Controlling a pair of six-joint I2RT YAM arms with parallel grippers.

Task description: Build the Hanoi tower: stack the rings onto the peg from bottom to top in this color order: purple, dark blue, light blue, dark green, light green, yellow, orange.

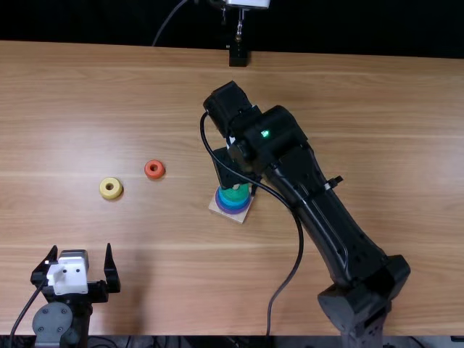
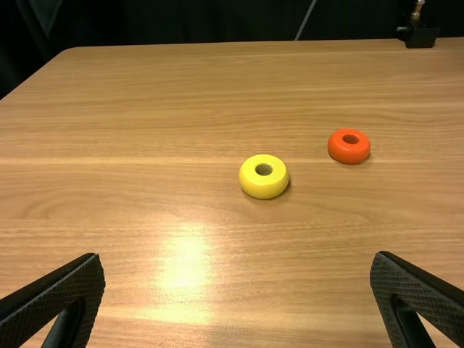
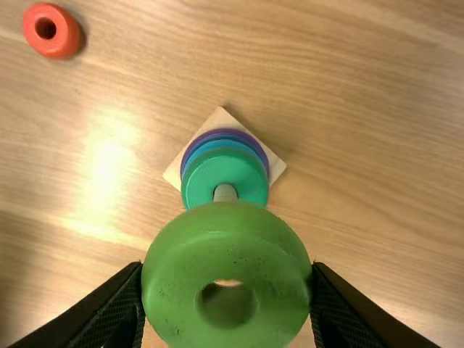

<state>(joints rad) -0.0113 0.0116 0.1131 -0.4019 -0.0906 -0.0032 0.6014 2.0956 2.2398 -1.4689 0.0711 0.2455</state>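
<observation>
One peg (image 3: 225,193) points upward from the wooden surface (image 1: 391,130), black backdrop (image 1: 94,22) beyond; right hand (image 1: 233,168) pinches light green ring (image 3: 226,254), left hand (image 1: 80,250) spread.

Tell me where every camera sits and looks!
Top view: fixed above the near edge, facing steeply down and forward on the brown wooden table; the black left gripper and right arm show.
Left wrist view: on that wrist, looking across the table; left gripper's black fingers show.
Right wrist view: on that wrist, looking down at the pale square wooden base; right gripper shows, holding a round light green ring.
All three share the round orange ring.
</observation>
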